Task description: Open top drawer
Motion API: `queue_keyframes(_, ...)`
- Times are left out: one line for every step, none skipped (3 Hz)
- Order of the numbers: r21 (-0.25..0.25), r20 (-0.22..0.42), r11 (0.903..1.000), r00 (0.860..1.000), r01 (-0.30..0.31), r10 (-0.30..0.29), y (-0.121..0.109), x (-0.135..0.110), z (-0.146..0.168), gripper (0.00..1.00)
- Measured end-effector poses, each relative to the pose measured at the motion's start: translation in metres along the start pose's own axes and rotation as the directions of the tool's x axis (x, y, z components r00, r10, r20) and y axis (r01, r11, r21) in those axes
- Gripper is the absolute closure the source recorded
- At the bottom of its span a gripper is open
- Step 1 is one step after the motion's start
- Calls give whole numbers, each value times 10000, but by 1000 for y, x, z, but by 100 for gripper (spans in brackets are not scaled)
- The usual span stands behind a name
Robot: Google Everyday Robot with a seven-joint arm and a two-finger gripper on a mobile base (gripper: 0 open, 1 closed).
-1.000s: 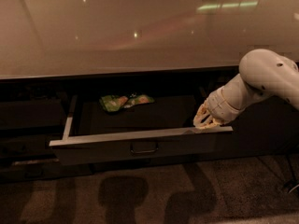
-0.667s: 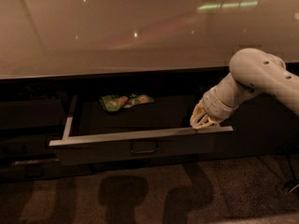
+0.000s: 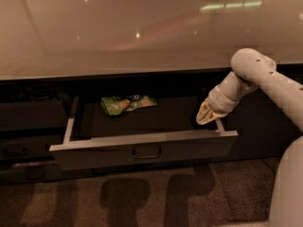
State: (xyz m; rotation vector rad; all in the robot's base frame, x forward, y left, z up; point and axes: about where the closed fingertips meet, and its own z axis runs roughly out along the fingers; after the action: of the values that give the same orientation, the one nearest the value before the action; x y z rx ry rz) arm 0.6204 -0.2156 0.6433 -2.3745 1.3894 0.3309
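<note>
We log white arm (image 3: 265, 77) bent, gripper (image 3: 208, 116) tilted down at right rim of top drawer (image 3: 189, 148); its grip we cannot tell. Flat grey front, metal loop handle (image 3: 147, 152).

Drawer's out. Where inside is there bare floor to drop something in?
Bare floor runs across the drawer between the green packet at the back and the front rim. Crowded: the right end, where the gripper sits by the side rail.

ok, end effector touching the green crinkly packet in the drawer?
Apart. Camera view: the end effector sits at the right of the dark grey top drawer; bare drawer floor separates it from the green crinkly packet.
</note>
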Motion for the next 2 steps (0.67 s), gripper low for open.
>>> queue_keyframes(0,41,10000,10000,-25,25,0,0,1,100)
queue_keyframes(52,188,9999,9997,-141,140,0,2,3,100)
